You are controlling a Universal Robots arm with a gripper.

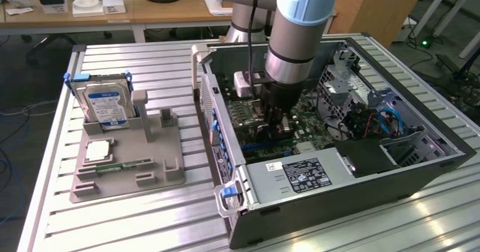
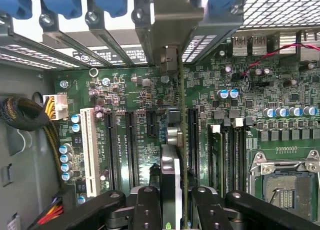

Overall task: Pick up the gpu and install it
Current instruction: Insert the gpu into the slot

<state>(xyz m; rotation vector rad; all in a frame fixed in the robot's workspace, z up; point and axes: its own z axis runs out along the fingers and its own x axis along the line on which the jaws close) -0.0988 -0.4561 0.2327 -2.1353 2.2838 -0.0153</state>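
GPU [image 2: 171,180] stands on edge inside the computer case [image 1: 420,167], low over the motherboard [image 2: 125,89], with its silvery bracket up against the case's slotted rear wall. I can't tell whether its edge is seated in a slot. The gripper [image 2: 176,205] reaches down into the case and its jaws are closed partway, one dark finger [image 2: 147,205] pressed to each face of the card.

The case lies open on its side on a table of aluminium slats [image 1: 135,218]. Behind the case stand wooden desks [image 1: 150,10] with odds and ends on them.

The power supply label [image 1: 300,173] at the near end of the case carries print too small to read, as does the white lettering on the board. To the exterior view's left of the case, one grey holder [image 1: 150,151] carries one hard drive [image 1: 107,106] with a blue-white label, standing upright. One narrow green memory stick [image 1: 123,166] stands on its long edge in it, along with one square chip [image 1: 99,149].

Inside the case I count several blue clips [image 2: 65,2] along the rear wall, one white slot [image 2: 90,150] on the board and one metal-framed processor socket [image 2: 285,180].
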